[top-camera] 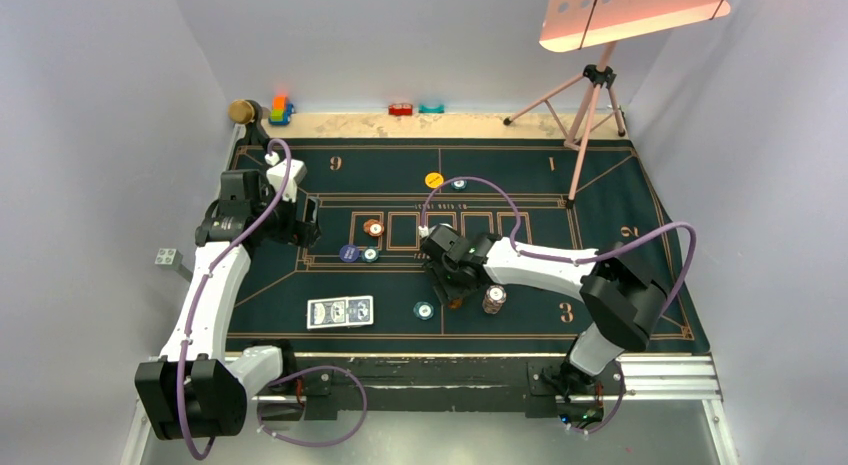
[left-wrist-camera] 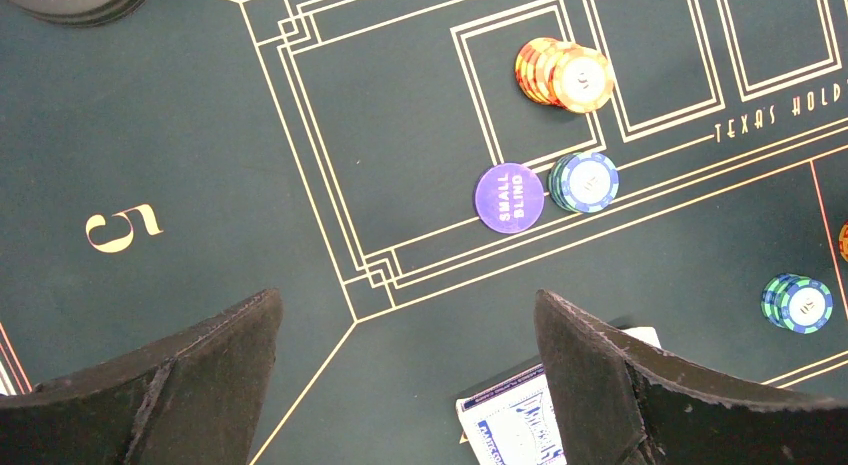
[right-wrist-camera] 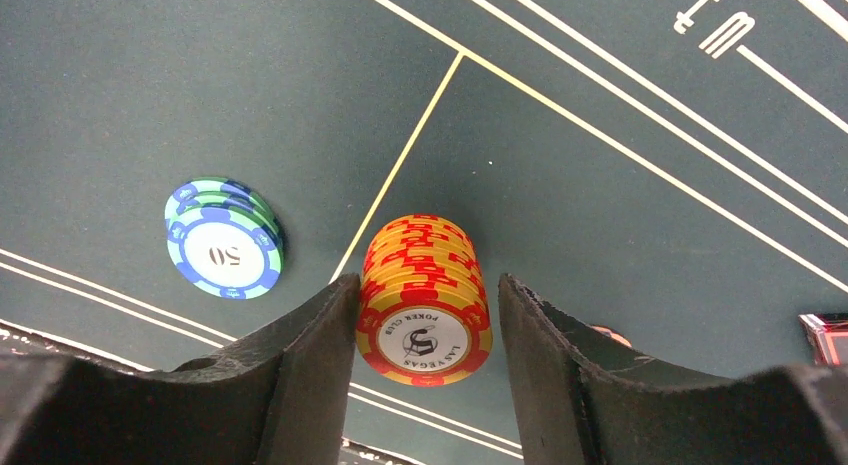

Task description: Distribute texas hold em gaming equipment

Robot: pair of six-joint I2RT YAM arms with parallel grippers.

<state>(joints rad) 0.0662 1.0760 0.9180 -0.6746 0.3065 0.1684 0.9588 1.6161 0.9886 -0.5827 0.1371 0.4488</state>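
Green felt mat [top-camera: 620,200] fills the table seen from overhead: my left gripper [top-camera: 305,220] hangs over its left side and my right gripper [top-camera: 450,285] sits low near the middle, beside a white-brown chip stack [top-camera: 493,299]. Blue-backed cards [top-camera: 340,311] lie toward the near edge, with a yellow button [top-camera: 434,180] farther back.

Left wrist view: the fingers [left-wrist-camera: 200,385] are spread wide, grasping nothing. Beyond them a purple small-blind disc [left-wrist-camera: 509,197] lies just beside a blue chip stack [left-wrist-camera: 585,181].

Right wrist view: an orange chip stack [right-wrist-camera: 425,305] stands between the fingers [right-wrist-camera: 310,345]; I cannot tell whether they pinch it. A green chip stack [right-wrist-camera: 222,240] sits to its left.
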